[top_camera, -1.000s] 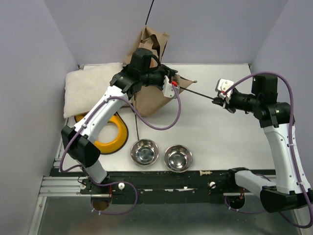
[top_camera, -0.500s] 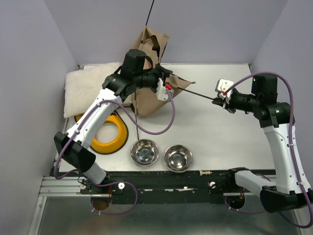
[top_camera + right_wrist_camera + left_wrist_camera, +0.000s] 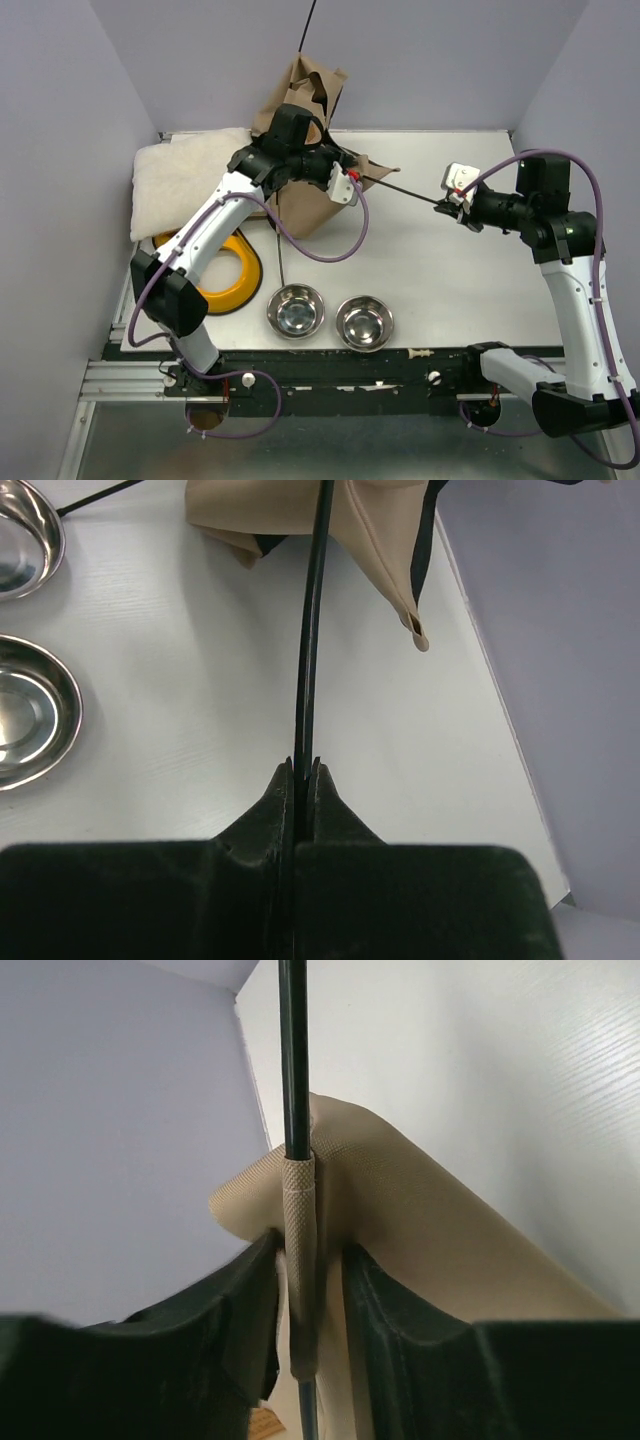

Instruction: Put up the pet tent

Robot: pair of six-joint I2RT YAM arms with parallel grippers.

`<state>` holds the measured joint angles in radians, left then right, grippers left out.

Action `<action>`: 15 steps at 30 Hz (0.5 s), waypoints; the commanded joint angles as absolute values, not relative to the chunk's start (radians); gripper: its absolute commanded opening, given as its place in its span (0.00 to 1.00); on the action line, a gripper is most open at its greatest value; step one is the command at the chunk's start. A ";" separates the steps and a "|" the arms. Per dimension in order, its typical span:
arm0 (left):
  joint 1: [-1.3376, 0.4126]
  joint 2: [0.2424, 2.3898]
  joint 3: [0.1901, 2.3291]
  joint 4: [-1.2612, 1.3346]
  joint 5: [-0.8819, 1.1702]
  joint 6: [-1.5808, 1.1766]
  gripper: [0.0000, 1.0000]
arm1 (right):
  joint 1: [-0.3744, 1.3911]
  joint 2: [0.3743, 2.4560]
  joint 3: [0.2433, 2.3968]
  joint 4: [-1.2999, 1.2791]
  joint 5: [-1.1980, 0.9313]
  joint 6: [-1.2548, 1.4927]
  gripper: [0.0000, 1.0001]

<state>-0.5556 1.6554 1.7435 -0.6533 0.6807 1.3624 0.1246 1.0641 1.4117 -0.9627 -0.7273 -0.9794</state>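
Tent (image 3: 305,150): tan heap at the table's (image 3: 450,290) back edge, left of centre, leaning on the back wall. Not yet standing; no frame shape to the fabric.

Pole (image 3: 400,191): long axis across the back half of the table, from the tent's fabric out toward the right edge, outer end a little nearer the front. Slightly bowed in the right wrist view. Second pole (image 3: 308,25): poking up out of the heap along the back wall.

Left gripper (image 3: 310,1260): partly open around the tent's fabric sleeve (image 3: 302,1220), still closing, threaded by the pole; cloth still loose between the pads.

Right gripper (image 3: 303,775): pinched tight on the pole, well apart from the fabric.

Step, by judgement: feeding the pole through the sleeve. Next: steady the sleeve on the left and push the pole along its own line from the right. Keep push and sleeve mouth in line, else bunched cloth or a bent pole.

Around: cushion (image 3: 185,180) at the back-left corner, beside the tent; yellow ring (image 3: 240,285) near the left edge; bowls (image 3: 296,310) at the front edge.
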 commanded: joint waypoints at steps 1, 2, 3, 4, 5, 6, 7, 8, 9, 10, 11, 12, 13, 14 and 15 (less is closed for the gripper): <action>-0.552 1.727 1.818 -0.663 0.733 1.353 0.40 | 0.135 1.045 1.427 -0.945 -0.818 -0.996 0.01; -0.555 1.742 1.830 -0.664 0.726 1.353 0.37 | 0.135 1.045 1.427 -0.945 -0.824 -0.996 0.01; -0.557 1.753 1.839 -0.666 0.718 1.353 0.34 | 0.137 1.045 1.427 -0.943 -0.827 -0.996 0.01; -0.560 1.762 1.848 -0.673 0.718 1.358 0.34 | 0.135 1.045 1.425 -0.942 -0.828 -0.996 0.01; -0.567 1.767 1.864 -0.695 0.716 1.368 0.32 | 0.137 1.046 1.424 -0.945 -0.827 -0.994 0.01; -0.583 1.766 1.876 -0.702 0.716 1.373 0.29 | 0.137 1.049 1.425 -0.949 -0.825 -0.997 0.01; -0.601 1.757 1.879 -0.695 0.718 1.358 0.27 | 0.135 1.051 1.422 -0.954 -0.819 -0.997 0.01; -0.620 1.750 1.879 -0.693 0.721 1.353 0.25 | 0.137 1.054 1.420 -0.957 -0.815 -1.003 0.01; -0.639 1.743 1.879 -0.689 0.719 1.350 0.22 | 0.135 1.057 1.417 -0.959 -0.813 -1.006 0.01; -0.661 1.738 1.878 -0.678 0.716 1.341 0.20 | 0.137 1.057 1.414 -0.957 -0.815 -1.006 0.01; -0.682 1.735 1.878 -0.667 0.712 1.332 0.18 | 0.137 1.060 1.413 -0.956 -0.818 -1.006 0.01; -0.704 1.733 1.879 -0.657 0.707 1.322 0.17 | 0.137 1.063 1.414 -0.956 -0.822 -1.005 0.01; -0.719 1.733 1.882 -0.646 0.706 1.312 0.15 | 0.138 1.068 1.416 -0.953 -0.824 -1.002 0.01; -0.738 1.738 1.887 -0.638 0.706 1.298 0.14 | 0.137 1.072 1.419 -0.954 -0.824 -0.993 0.01; -0.752 1.744 1.891 -0.637 0.707 1.292 0.13 | 0.138 1.078 1.422 -0.956 -0.825 -0.991 0.01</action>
